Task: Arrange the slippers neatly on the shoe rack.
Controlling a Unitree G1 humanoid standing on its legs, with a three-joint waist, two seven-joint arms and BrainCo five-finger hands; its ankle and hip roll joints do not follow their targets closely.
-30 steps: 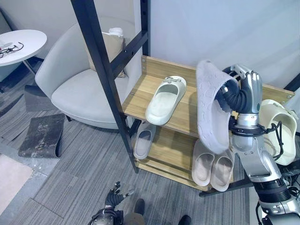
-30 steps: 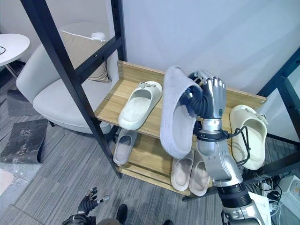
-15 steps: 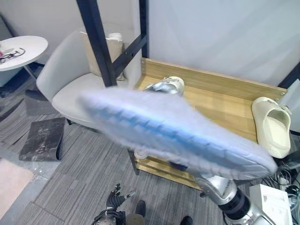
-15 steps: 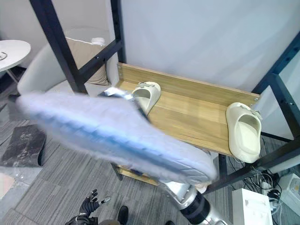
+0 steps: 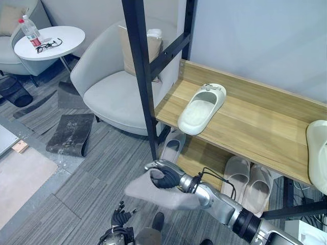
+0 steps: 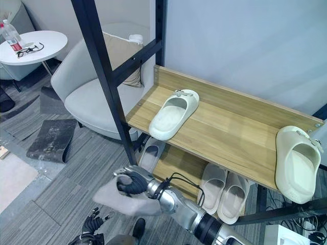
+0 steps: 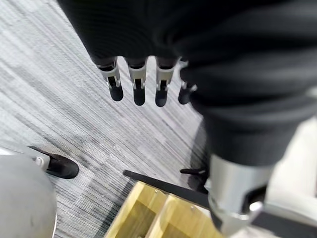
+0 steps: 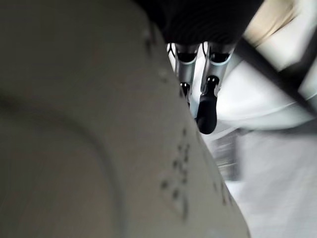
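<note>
Wooden shoe rack (image 6: 240,127), two slippers (image 6: 172,108) on top

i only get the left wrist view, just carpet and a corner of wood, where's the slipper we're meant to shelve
Observer: The right hand has its fingers curled round a pale grey foam slipper, low over the grey carpet in front of the wooden shoe rack.
Operator: any room on the top shelf
Observer: Yes. An off-white slipper lies near its left end and a cream clog-style slipper at its right end, with bare wood between them.
Operator: and the bottom shelf
Observer: A beige pair of slippers sits at the right and a single grey slipper at the left.
</note>
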